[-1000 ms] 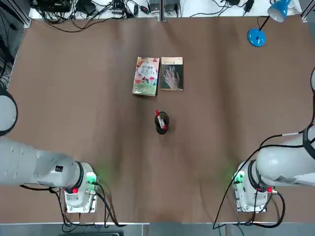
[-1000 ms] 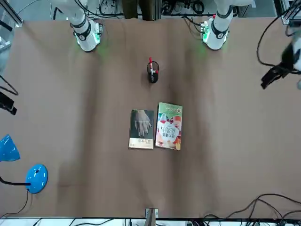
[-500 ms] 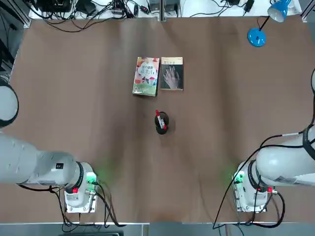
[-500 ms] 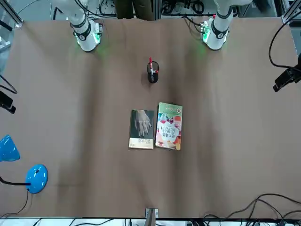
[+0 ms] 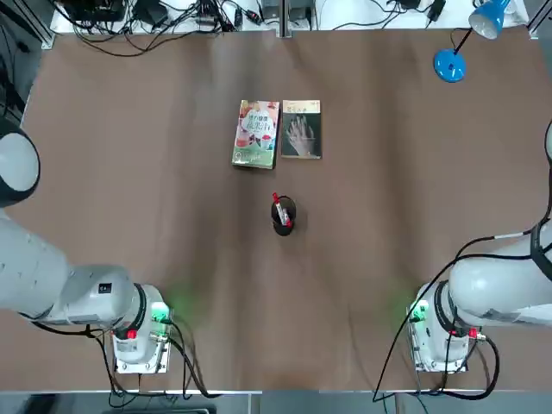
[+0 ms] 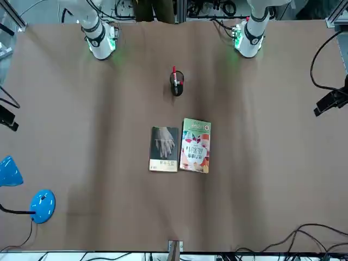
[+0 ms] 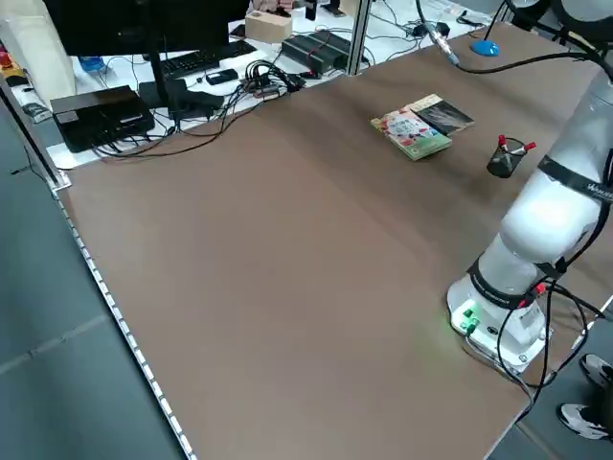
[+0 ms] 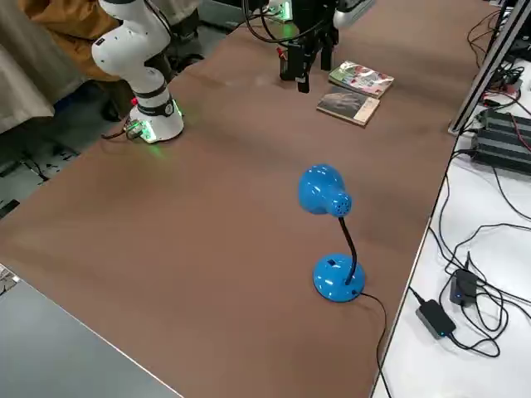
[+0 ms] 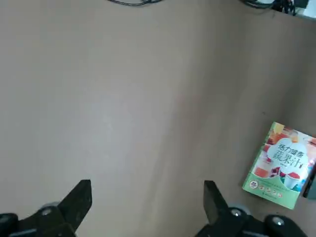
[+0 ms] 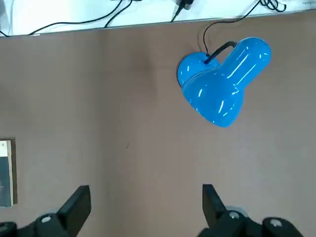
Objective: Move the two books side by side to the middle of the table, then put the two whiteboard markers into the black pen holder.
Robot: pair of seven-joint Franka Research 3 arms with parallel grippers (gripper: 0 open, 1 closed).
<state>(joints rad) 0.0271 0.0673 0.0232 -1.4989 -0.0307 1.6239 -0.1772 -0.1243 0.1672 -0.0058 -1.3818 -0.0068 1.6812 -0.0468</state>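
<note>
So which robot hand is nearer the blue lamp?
Right. The right gripper hangs at the side of the table with the blue lamp; the left gripper hangs far across, at the opposite side.

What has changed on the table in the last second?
The left gripper has swung forward, away from its base, jaws open and empty. Nothing was taken or let go. The books, holder with its markers, lamp and right gripper stayed put.
</note>
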